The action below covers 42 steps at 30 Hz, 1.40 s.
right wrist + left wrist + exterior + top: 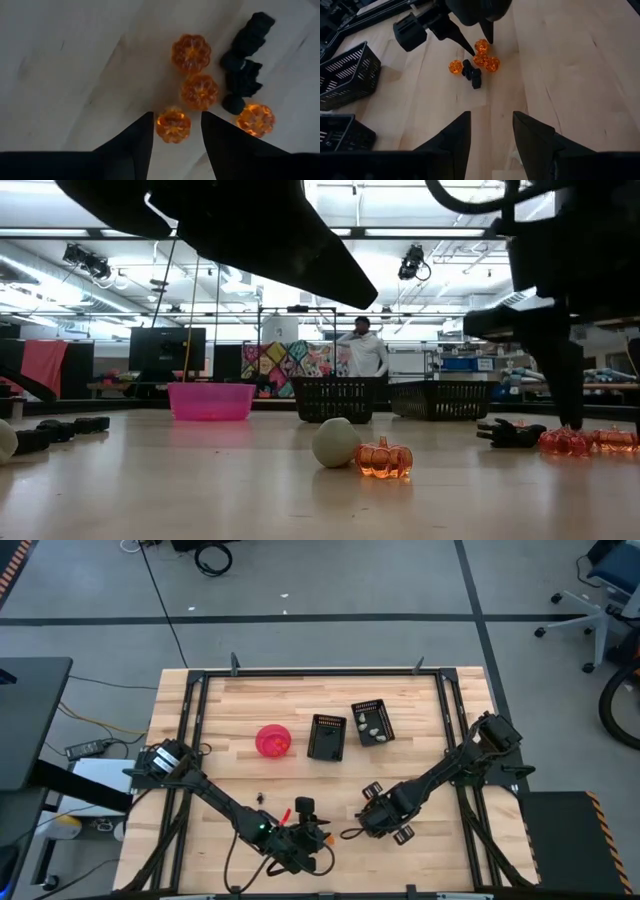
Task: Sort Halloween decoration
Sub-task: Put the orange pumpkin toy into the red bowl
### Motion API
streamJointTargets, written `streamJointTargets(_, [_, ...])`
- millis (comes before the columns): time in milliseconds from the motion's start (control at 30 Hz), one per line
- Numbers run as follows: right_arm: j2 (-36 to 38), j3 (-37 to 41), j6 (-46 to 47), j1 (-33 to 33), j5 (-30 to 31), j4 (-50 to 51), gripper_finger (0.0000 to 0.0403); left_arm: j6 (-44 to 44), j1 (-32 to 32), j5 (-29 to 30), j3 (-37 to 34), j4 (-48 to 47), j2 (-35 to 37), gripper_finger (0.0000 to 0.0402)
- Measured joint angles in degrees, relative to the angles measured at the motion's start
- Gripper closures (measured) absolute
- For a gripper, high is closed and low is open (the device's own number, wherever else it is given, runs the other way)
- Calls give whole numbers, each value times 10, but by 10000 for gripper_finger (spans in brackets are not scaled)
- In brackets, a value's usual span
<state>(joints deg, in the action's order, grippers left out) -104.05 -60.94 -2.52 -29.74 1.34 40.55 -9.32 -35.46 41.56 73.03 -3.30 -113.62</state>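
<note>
The Halloween decoration lies in a cluster on the wood: several orange pumpkins (199, 91) and black trinkets (243, 60). My right gripper (177, 116) points down over the cluster, open, with a finger on either side of one orange pumpkin (172, 125) that sits on the table. The left wrist view shows the same gripper (476, 42) at the cluster. My left gripper (491, 115) waits open near the table's front edge, aimed at the cluster, with nothing between its fingers. A pale ball (335, 442) and another pumpkin (385, 458) rest on the table nearby. My right gripper comes at the orange pumpkin (172, 125) from above, pointing down, one finger (137, 140) on each side of it. The pumpkin sits on the table. I cannot tell whether the fingers touch it.
A pink bowl (273, 740) and two black slotted baskets (327, 737) (371, 723) stand at mid-table, beyond both grippers. More black trinkets (75, 425) lie toward the left. A black frame (320, 672) runs round the table. A person (365, 350) stands far behind.
</note>
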Motion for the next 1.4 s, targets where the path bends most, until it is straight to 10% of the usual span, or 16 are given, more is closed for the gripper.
streamJointTargets(533, [2,15,3,-14,36,-31,308,-1,0,0,0,-5,0,249])
streamJointTargets(1400, [57,-81,-36,24,116,124,299,-79,0,-4,0,-121,0,249])
